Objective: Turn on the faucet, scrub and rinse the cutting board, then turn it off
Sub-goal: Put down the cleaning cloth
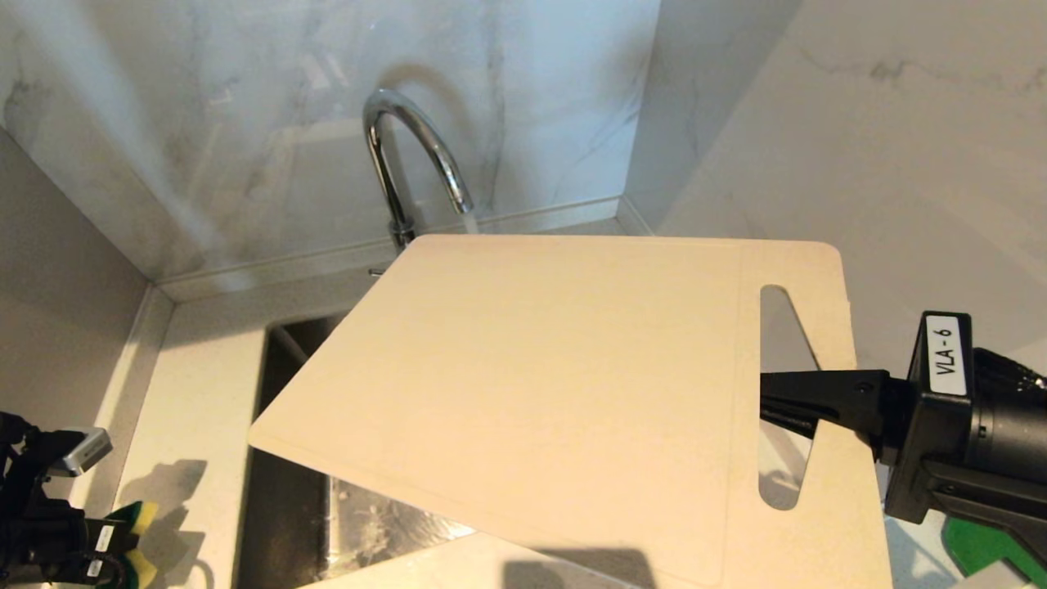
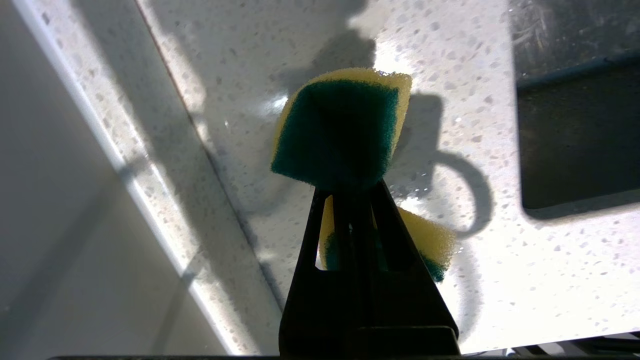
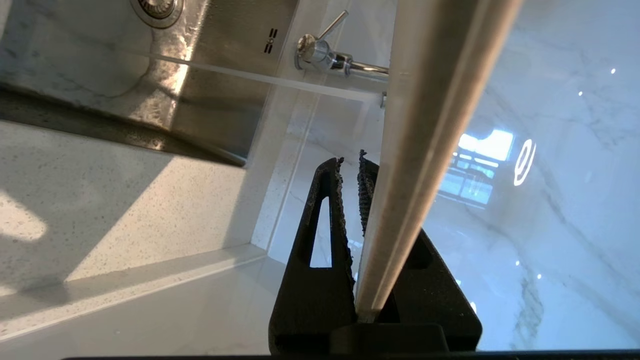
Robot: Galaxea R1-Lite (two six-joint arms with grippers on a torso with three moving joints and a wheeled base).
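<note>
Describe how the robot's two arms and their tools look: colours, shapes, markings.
Both are black. The right tool has long tapered fingers with triangular cut-outs and rough, gritty inner pads; its blocky wrist housing carries a white label reading VLA-6. The left tool shows the same black wedge shape with cut-outs; a small silver-grey box sits on that arm, with small white stickers lower down.

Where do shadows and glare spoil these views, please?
Head view: the cutting board casts a shadow on the counter beneath it. Left wrist view: the sponge and left claw are backlit, glare behind. Right wrist view: window reflections on the marble wall.
</note>
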